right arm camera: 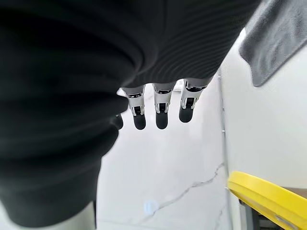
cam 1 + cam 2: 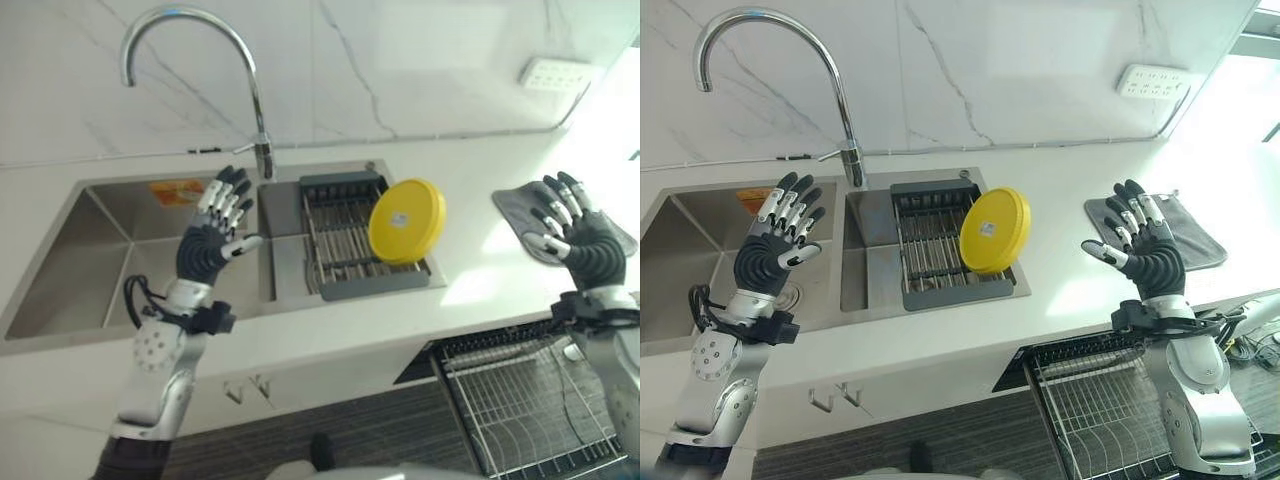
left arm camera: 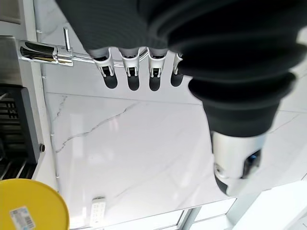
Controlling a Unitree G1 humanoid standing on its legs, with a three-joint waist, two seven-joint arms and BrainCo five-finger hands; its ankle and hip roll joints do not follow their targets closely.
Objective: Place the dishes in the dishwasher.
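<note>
Both arms are raised in front of the robot with the palms turned forward and the fingers pointing up. The left hand (image 2: 775,250) is held above the sink (image 2: 690,240), just to the left of the tall curved chrome faucet (image 2: 840,110), its fingers straight and slightly spread with the thumb out to the side — released, holding nothing; in the left wrist view the dark fingertips (image 3: 132,81) stand in a free row against the marble wall. The right hand (image 2: 1145,250) is lifted over the white countertop (image 2: 1060,200), near a grey drying mat (image 2: 1190,235) that lies flat by the counter's edge, and it too is open, fingers extended and empty, with the fingertips (image 1: 160,117) in its wrist view touching nothing. Between the two hands, well apart from either, a yellow plate (image 2: 994,232) stands on its edge, tilted, at the right end of a dark dish rack (image 2: 935,250) set across the sink's smaller basin. The plate is round, plain bright yellow with a raised rim, and its facing side carries a small pale rectangular sticker near the middle; the print on it is too small to read. An orange label on the sink's back wall is likewise unreadable. Below the counter at the robot's right, the dishwasher's wire rack (image 2: 1100,410) is pulled out — its grid of wires shows under the right forearm.
</note>
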